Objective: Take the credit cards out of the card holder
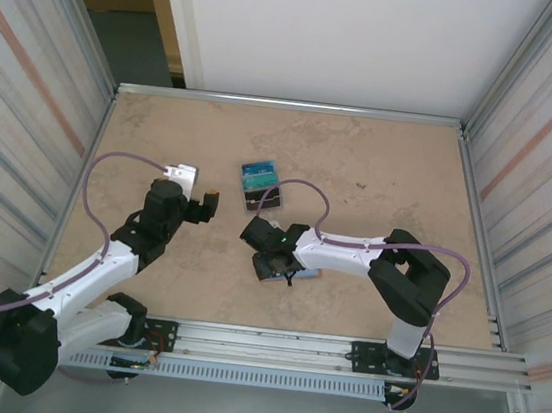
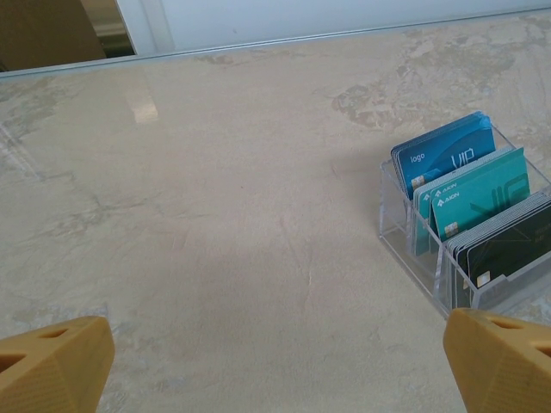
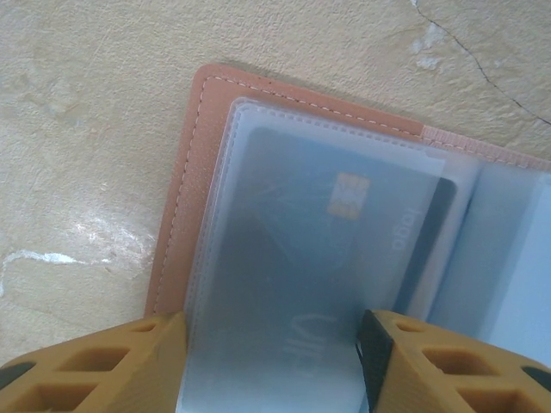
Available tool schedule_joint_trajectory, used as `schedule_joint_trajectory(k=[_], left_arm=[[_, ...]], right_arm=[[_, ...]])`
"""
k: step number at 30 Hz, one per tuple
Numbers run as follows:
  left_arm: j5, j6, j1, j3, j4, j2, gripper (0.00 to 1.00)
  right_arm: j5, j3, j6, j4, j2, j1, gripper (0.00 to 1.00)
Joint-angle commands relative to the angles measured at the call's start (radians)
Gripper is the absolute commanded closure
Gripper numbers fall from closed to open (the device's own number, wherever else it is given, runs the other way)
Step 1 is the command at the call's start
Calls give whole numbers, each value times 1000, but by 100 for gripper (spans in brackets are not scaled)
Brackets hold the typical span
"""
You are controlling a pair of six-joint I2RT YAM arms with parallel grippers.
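I see the beige stone-look bench point(image 1: 391, 170) under everything. On it stands a clear card rack point(image 2: 394, 219), with blue, teal and dark standing cards point(image 2: 448, 155) on edge in its compartments. My left claw point(image 1: 206, 205) hangs just left of the rack, spread wide and grasping nothing. My right claw point(image 3: 273, 361) is on the rack's near side, slightly right, over the salmon-pink card holder point(image 3: 176, 198), which lies open and flat there. The claw straddles the holder's clear sleeve point(image 3: 224, 146), but I cannot tell whether it grips. Inside the sleeve sits a dark credit card point(image 3: 344, 249) with a gold chip.
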Motion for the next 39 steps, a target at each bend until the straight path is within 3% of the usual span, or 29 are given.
schedule_joint_trajectory(k=[1, 13, 18, 28, 39], left_arm=[[-11, -15, -2, 2, -11, -16, 1], [10, -4, -11, 21, -31, -48, 1], [-4, 10, -29, 30, -36, -59, 1], [-106, 81, -164, 63, -30, -55, 1], [-134, 122, -252, 110, -16, 19, 1]], right_arm=[[-11, -11, 30, -10, 20, -3, 47], [-159, -123, 44, 134, -99, -92, 60], [-166, -141, 42, 134, -143, -117, 67], [-67, -160, 35, 62, -245, -144, 65], [-27, -234, 69, 28, -316, -214, 63]])
